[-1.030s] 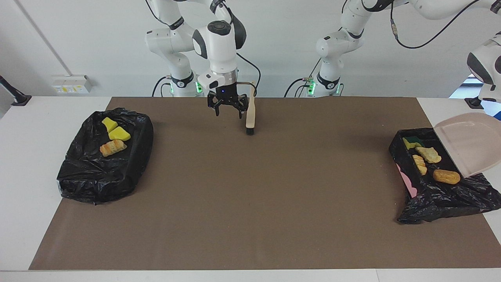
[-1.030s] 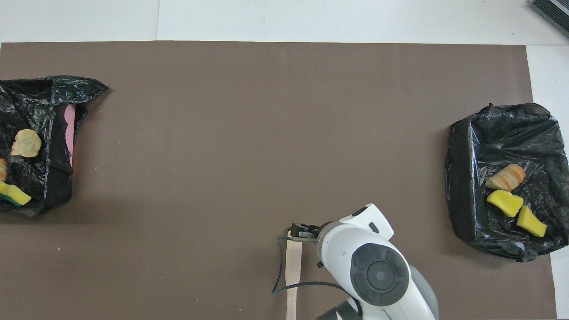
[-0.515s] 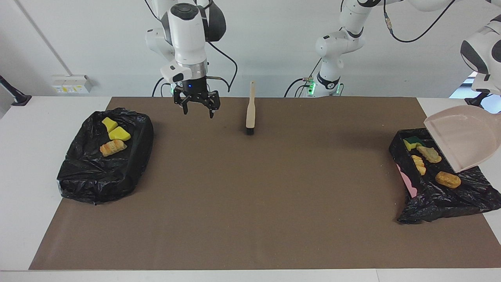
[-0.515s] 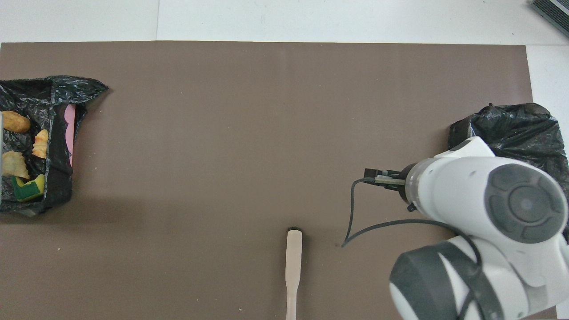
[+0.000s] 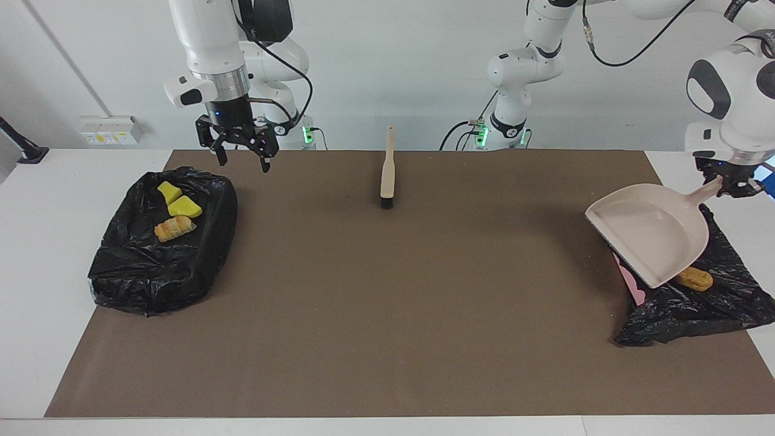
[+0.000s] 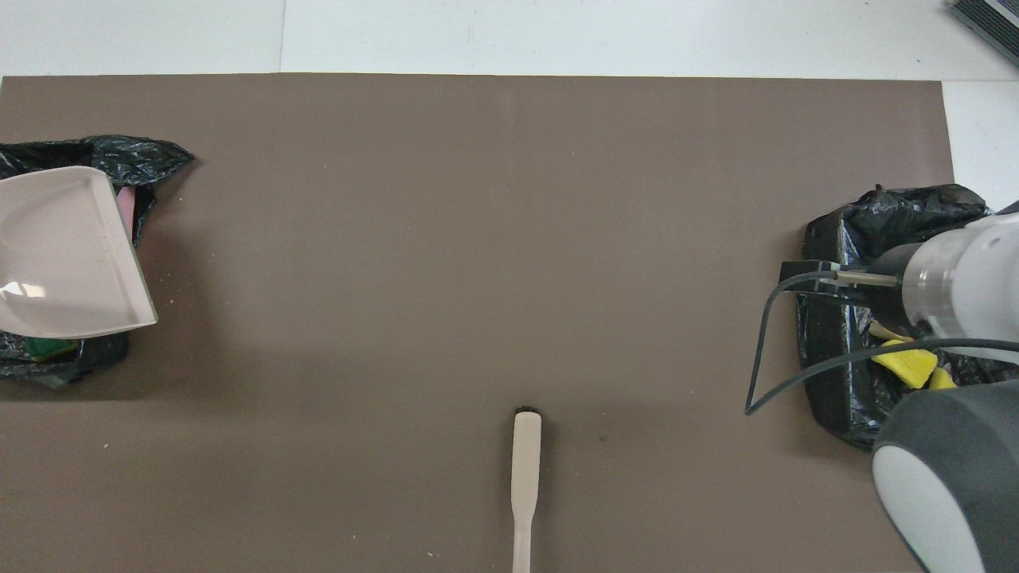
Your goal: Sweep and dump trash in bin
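Note:
The beige dustpan (image 5: 651, 239) hangs empty over the black-lined bin (image 5: 678, 309) at the left arm's end, and my left gripper (image 5: 731, 186) is shut on its handle. It covers most of that bin's trash; one golden-brown piece (image 5: 694, 279) shows beside it. In the overhead view the dustpan (image 6: 68, 255) hides all but a green-yellow sponge bit (image 6: 48, 348). My right gripper (image 5: 238, 151) is open and empty over the mat, beside the other black-lined bin (image 5: 157, 266). That bin holds two yellow sponge bits (image 5: 184, 207) and a bread-like piece (image 5: 174, 228).
A beige brush (image 5: 387, 172) lies on the brown mat (image 5: 387, 303) between the two arm bases, bristles pointing away from the robots; it also shows in the overhead view (image 6: 525, 469). A pink bin wall (image 5: 629, 284) shows under the black liner.
My right gripper has left the brush lying on the mat and moved up toward the right arm's end bin. My left gripper has swung the tipped dustpan down over its bin.

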Tool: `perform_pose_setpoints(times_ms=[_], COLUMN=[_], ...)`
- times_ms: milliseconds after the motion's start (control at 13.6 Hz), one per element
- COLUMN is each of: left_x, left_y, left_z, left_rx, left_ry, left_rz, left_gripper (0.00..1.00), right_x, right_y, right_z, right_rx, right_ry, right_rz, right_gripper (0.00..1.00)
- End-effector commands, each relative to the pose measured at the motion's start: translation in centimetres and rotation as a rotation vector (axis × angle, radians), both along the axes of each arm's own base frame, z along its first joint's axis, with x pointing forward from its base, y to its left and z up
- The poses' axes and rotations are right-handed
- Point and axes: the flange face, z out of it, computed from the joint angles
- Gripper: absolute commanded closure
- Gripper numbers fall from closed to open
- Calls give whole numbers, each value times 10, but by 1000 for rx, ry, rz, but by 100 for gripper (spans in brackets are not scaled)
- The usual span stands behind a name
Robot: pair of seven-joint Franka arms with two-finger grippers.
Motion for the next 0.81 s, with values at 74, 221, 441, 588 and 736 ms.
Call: perform_pose_setpoints(times_ms=[74, 221, 441, 588, 736], left_x=[-22, -25, -29, -39, -45], left_y=[-90, -149, -243, -297, -342], left_z=[-32, -51, -84, -99, -107], left_rx=[-63, -71, -80, -96, -136], left_ry=[-84, -121, -186, -226, -251], left_rz=[254, 374, 585, 675, 774], left_gripper=[100, 100, 100, 100, 100], right_x=[7, 15, 23, 22, 17], right_y=[-57, -63, -84, -86, -89], right_z=[34, 34, 36, 36, 35], right_rx=[-3, 49, 70, 75, 77], right_ry=[39, 55, 39, 38, 49], right_rz=[74, 62, 20, 17, 1], right_gripper=[0, 0, 0, 0, 0])
